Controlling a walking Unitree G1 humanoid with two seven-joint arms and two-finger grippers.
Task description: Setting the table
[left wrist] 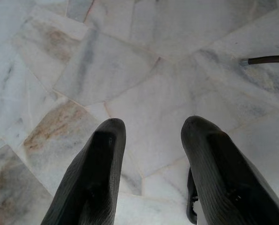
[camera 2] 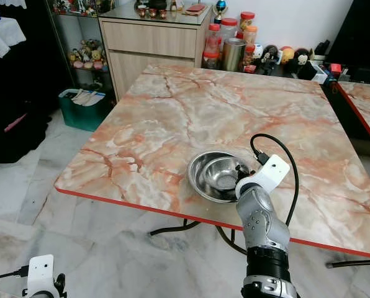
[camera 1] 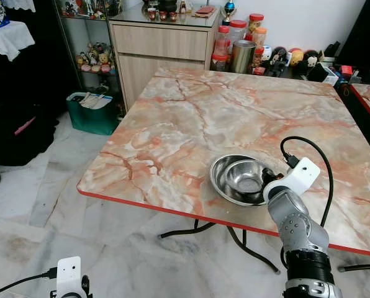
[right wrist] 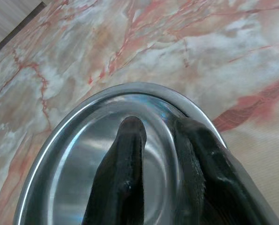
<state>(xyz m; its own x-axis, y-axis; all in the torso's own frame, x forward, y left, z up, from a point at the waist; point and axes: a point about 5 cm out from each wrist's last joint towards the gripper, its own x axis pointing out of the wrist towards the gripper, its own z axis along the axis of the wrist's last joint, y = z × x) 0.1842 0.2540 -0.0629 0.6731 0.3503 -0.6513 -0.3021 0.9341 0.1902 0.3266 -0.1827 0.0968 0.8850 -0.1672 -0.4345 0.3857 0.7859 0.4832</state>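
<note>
- Hanging idle low at the near left, over the pale marble floor (left wrist: 144,84): left gripper (left wrist: 151,129), fingers well apart, nothing between them.
- Reaching up from the near right over the table's red near edge: right gripper (right wrist: 156,126), one finger inside the upper bowl, the other outside its wall, closed to a narrow gap on the rim of the inner bowl (camera 1: 246,176). Probably a pinch on the rim because a smooth steel bowl offers no other hold.
- Nested inside the larger outer bowl (camera 1: 220,177), the inner one, both of bright steel, both standing on the marble table (camera 1: 191,118) close to its near edge, a little right of centre. Likely stacked for carrying, and due to be lifted apart and set out at separate places.
- Beyond the bowls: bare pink-veined tabletop, room enough for settings.
- At the far right corner, just past the table: jars with red lids (camera 1: 237,29), a metal canister (camera 1: 241,56) and small figurines (camera 1: 297,58), apparently stored and apart from the setting.
- Farther left, against the wall: a wooden cabinet (camera 1: 160,43), and on the floor beside it a green bin (camera 1: 92,112).
</note>
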